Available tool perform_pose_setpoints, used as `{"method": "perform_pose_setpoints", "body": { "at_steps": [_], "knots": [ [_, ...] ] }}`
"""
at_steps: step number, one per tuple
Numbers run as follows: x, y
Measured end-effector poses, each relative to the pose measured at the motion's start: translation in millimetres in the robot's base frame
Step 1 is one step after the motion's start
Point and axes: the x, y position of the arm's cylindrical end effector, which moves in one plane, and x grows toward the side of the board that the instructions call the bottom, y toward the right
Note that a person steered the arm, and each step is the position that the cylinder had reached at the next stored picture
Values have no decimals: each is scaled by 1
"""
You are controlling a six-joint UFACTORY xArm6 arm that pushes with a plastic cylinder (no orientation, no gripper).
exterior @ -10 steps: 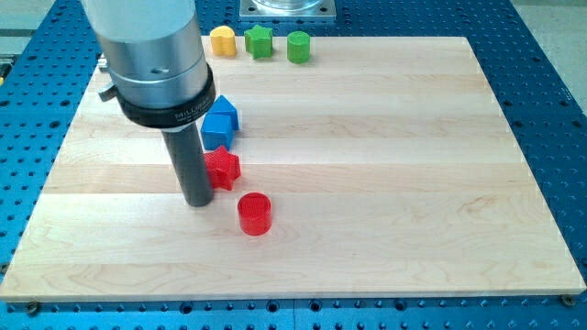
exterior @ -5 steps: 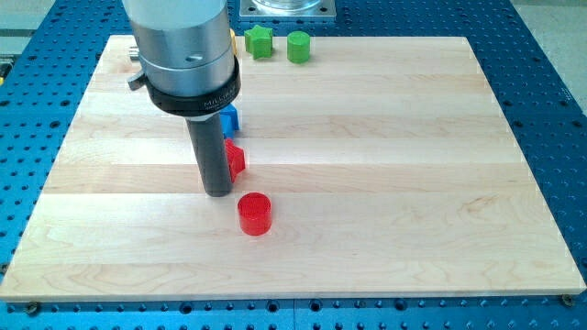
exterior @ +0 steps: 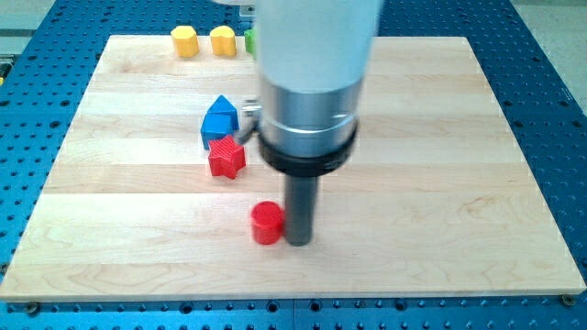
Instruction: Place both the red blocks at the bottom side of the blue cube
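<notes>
A blue cube sits on the wooden board, left of centre. A red star-shaped block lies just below it, touching or nearly touching. A red cylinder stands lower and to the right, apart from the star. My tip is right beside the red cylinder, on its right side, touching or almost touching it. The arm's grey body hides part of the board's upper middle.
Two yellow blocks sit at the board's top edge. A green block shows partly beside them, mostly hidden by the arm. Blue perforated table surrounds the board.
My tip has moved from the left of the red star to the right side of the red cylinder. The cylinder has shifted slightly right and down. The yellow blocks are uncovered now.
</notes>
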Motion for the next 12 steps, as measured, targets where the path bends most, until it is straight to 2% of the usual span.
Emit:
{"method": "perform_pose_setpoints", "body": {
  "at_steps": [1,2,3,4,5,6,7,9,10,11,12],
  "knots": [
    [-38,-43],
    [7,-32],
    [24,-64],
    [5,-112],
    [-24,-104],
    [10,-104],
    [19,-63],
    [-37,-66],
    [-29,-35],
    [-92,-21],
    [-107,-34]
  ]
}}
